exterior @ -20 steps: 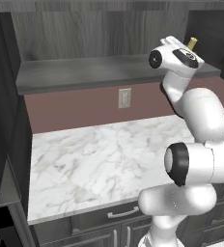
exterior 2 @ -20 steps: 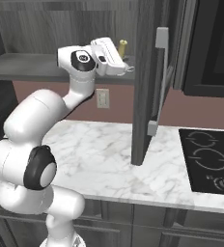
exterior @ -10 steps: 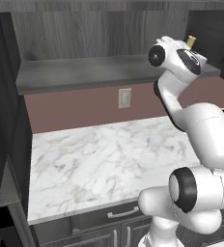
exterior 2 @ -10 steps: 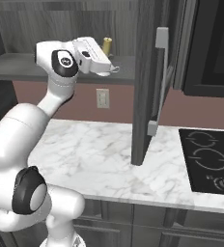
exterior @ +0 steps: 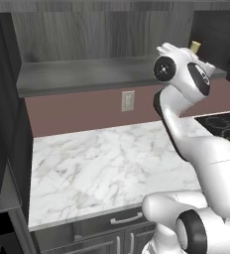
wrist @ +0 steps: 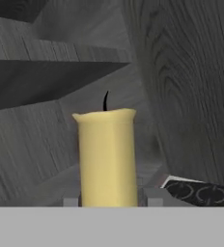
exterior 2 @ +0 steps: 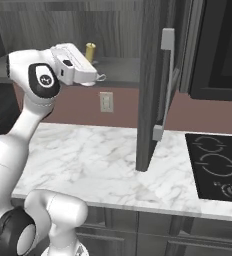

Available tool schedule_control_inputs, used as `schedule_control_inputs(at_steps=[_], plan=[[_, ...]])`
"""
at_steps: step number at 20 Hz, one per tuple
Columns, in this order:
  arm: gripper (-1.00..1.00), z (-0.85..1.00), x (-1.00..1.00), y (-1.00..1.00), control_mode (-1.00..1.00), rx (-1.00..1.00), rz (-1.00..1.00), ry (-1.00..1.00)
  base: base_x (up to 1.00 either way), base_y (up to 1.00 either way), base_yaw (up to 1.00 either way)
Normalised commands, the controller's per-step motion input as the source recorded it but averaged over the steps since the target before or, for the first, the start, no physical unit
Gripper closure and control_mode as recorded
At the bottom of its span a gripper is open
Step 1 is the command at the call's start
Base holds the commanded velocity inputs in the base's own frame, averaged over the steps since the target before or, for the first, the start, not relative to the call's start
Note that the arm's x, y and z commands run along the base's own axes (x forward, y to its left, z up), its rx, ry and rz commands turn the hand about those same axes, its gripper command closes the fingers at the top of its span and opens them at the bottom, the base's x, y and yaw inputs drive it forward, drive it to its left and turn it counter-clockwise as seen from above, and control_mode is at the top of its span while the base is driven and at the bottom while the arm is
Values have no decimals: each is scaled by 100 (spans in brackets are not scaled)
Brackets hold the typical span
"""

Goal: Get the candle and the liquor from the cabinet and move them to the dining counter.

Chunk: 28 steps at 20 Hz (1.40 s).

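A slim yellowish candle (wrist: 106, 159) with a black wick stands upright between my two fingertips, and my gripper (wrist: 111, 200) is shut on its lower part. In the right base view the candle (exterior 2: 90, 51) rises above the white hand, with the gripper (exterior 2: 91, 76) in front of the open cabinet's shelf (exterior 2: 118, 70). In the left base view just the candle's top (exterior: 195, 46) shows behind the hand. The cabinet door (exterior 2: 153, 85) stands open to the right of the hand. The liquor and the dining counter are out of view.
Below lies a white marble counter (exterior: 97, 168) with a maroon backsplash and a wall outlet (exterior 2: 106, 102). A black cooktop (exterior 2: 218, 170) sits at the right. The open door's long handle (exterior 2: 164, 85) hangs over the counter. A dark cabinet side (exterior: 3, 124) stands at the left.
The arm has swung the hand and the candle leftward in the right base view, away from the open door and out over the counter. The grip has not changed.
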Motion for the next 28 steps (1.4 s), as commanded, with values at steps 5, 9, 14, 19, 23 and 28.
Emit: schedule_control_inputs(at_steps=[5,9,14,19,23,28], plan=[[100,-1,-62,40,-100,-5,20,0,0,0,0],[100,0,-47,38,-100,-8,24,2,0,0,0],[100,-2,-55,36,-100,-8,19,11,0,0,0],[100,-10,-67,28,-100,-3,15,4,0,0,0],[100,-7,-66,26,-100,-2,10,4,0,0,0],[100,-10,-62,27,-100,-4,3,4,0,0,0]])
